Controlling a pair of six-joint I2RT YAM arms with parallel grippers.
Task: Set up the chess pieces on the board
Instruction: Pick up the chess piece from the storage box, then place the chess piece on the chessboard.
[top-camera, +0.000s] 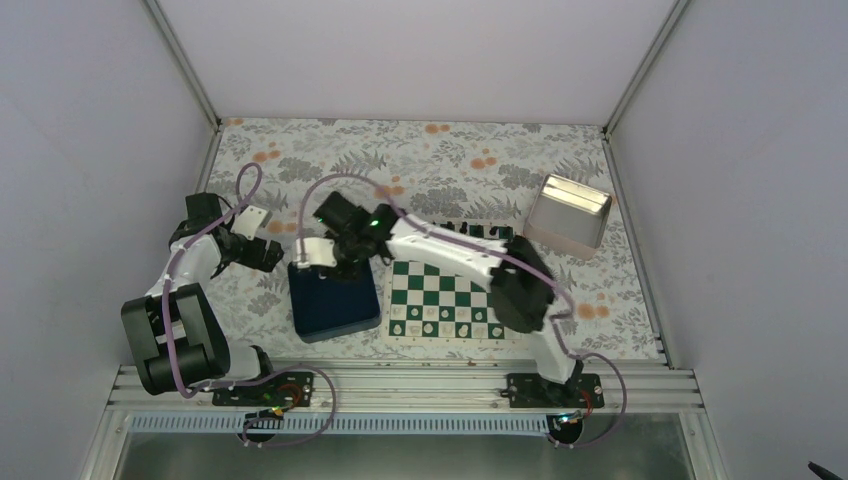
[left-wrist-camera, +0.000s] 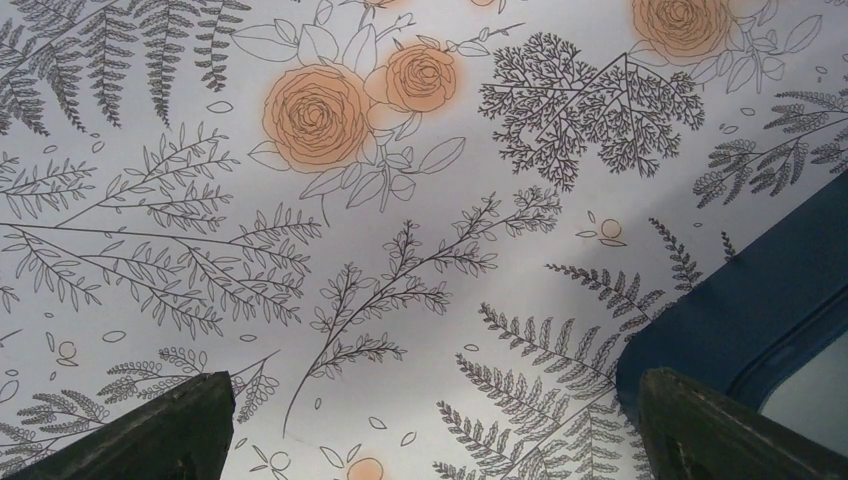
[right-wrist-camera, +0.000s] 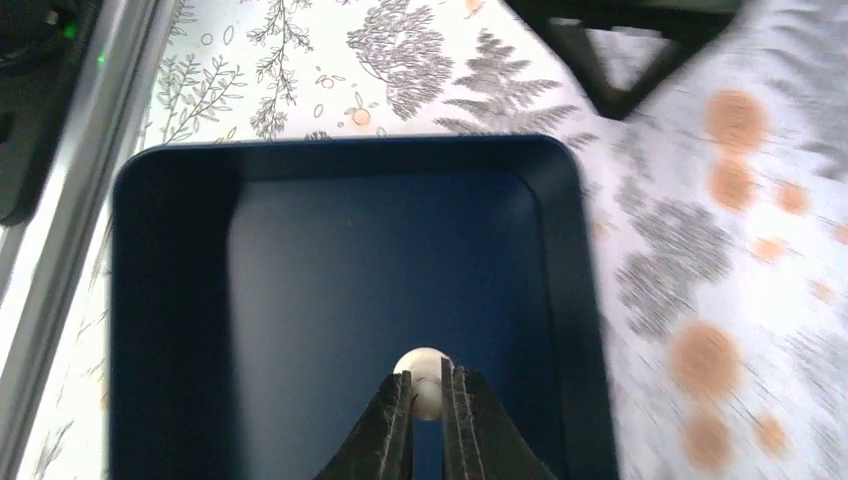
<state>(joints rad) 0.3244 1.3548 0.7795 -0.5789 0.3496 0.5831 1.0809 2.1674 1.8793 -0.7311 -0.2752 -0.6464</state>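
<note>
My right gripper (right-wrist-camera: 427, 395) is shut on a small cream chess piece (right-wrist-camera: 423, 372) with a round head, held over the floor of the dark navy tray (right-wrist-camera: 350, 146). From above, that gripper (top-camera: 336, 264) reaches left across to the tray (top-camera: 335, 308). The green and white board (top-camera: 432, 284) lies right of the tray, with several white pieces (top-camera: 441, 316) in its near rows. My left gripper (left-wrist-camera: 435, 385) is open over bare floral cloth with nothing between its fingers. It (top-camera: 268, 256) hangs just left of the tray, whose corner (left-wrist-camera: 740, 300) shows beside the right finger.
A row of small black pieces (top-camera: 470, 232) stands along the board's far edge, partly hidden by the right arm. A metal tin (top-camera: 570, 212) sits at the back right. The white enclosure walls close in on three sides.
</note>
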